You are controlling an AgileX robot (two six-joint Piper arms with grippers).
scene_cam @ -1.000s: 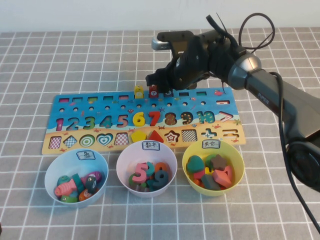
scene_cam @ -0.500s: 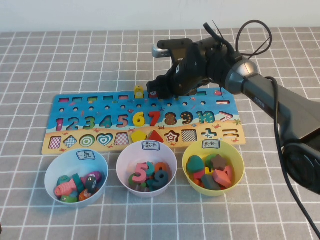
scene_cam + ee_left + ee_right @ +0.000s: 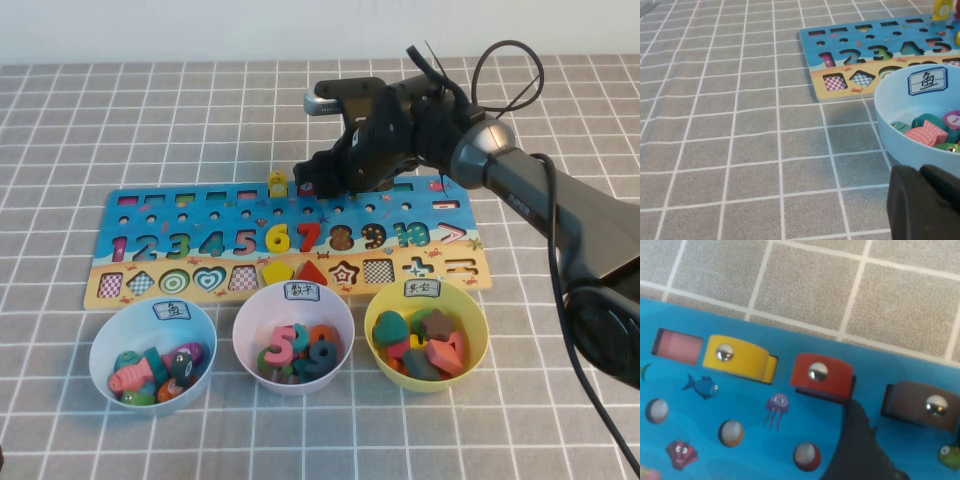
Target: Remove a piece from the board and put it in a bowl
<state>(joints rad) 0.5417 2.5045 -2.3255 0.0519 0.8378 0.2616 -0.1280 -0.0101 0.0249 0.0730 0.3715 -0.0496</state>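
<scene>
The board (image 3: 150,200) lies across the middle of the table. In the right wrist view a yellow peg (image 3: 737,357), a red peg (image 3: 822,375) and the dark brown piece (image 3: 920,402) stand in the board's (image 3: 740,405) back row. My right gripper (image 3: 905,422) is open and low over that row; one finger (image 3: 855,440) sits between the red peg and the piece. In the high view my right gripper (image 3: 322,185) hides the piece. The pale blue bowl (image 3: 105,340) stands front left, holding several fish pieces. My left gripper (image 3: 922,205) is shut beside that bowl (image 3: 900,145).
A pink-white bowl (image 3: 293,300) of number pieces and a yellow bowl (image 3: 375,320) of shape pieces stand in front of the board. The yellow peg (image 3: 277,183) stands just left of my right gripper. The grey checked cloth (image 3: 120,110) covers the table.
My right gripper has come down over the board's back row and now covers the dark brown piece. Nothing has moved in the last half second.
</scene>
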